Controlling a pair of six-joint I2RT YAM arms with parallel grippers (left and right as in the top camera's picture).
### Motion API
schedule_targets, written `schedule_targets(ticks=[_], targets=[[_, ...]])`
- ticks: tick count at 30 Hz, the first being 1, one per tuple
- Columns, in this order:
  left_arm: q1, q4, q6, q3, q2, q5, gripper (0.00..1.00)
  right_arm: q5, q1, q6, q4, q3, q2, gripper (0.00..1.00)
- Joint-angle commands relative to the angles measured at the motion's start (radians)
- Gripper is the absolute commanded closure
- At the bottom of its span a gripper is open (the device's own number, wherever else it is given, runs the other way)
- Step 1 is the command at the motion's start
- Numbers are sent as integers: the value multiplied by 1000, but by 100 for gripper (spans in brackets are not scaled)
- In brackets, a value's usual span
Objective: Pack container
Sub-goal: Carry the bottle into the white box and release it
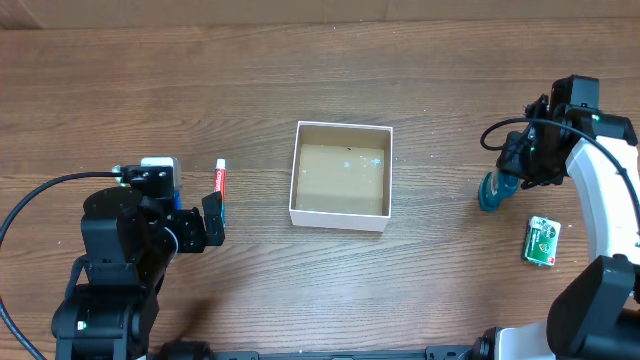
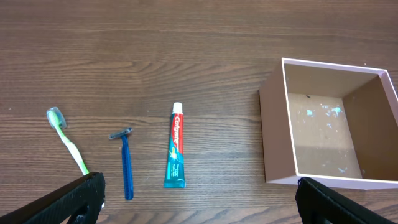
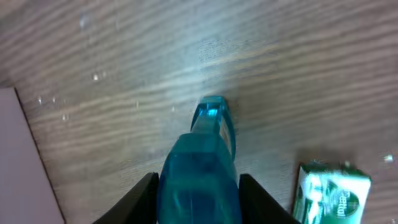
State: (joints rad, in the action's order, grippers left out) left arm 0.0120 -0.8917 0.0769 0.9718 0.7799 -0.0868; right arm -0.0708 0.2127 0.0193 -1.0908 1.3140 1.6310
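The container (image 1: 340, 175) sits open at the centre of the overhead frame on the desk (image 1: 430, 80), its brown inside flecked with pale specks. To its left lie a toothpaste tube (image 2: 176, 146), a blue razor (image 2: 126, 165) and a green toothbrush (image 2: 68, 140), the 3 side by side and apart. The left hand (image 1: 195, 210) hovers over them, its 2 fingers spread wide. At the right edge, the right hand (image 1: 510, 170) grips a blue bottle (image 3: 199, 174). A green packet (image 1: 541, 242) lies near it, toward the lower right.

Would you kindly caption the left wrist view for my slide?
Toothbrush, razor and toothpaste lie left of the empty container on the wooden table.
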Motion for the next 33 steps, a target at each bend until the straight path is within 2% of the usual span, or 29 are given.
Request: schedule_targets(ticks=[1,8,12,16,25,33], targets=[[3,8,13,30,-1,-7,0,-13,-80,24,-71,130,-124,96],[3,7,13,30,-1,-8,0,-6,-414,144,-312,525,-211,96],[3,9,13,30,-1,-7,0,-5,-652,227,-294,556,-200,96],[3,9,13,30,-1,-8,0,30,-812,293,-237,555,-113,96],[3,6,13,30,-1,-8,0,104,-842,479,-49,555,212,96],[3,6,13,30,-1,-8,0,148,-834,505,93,555,415,96]])
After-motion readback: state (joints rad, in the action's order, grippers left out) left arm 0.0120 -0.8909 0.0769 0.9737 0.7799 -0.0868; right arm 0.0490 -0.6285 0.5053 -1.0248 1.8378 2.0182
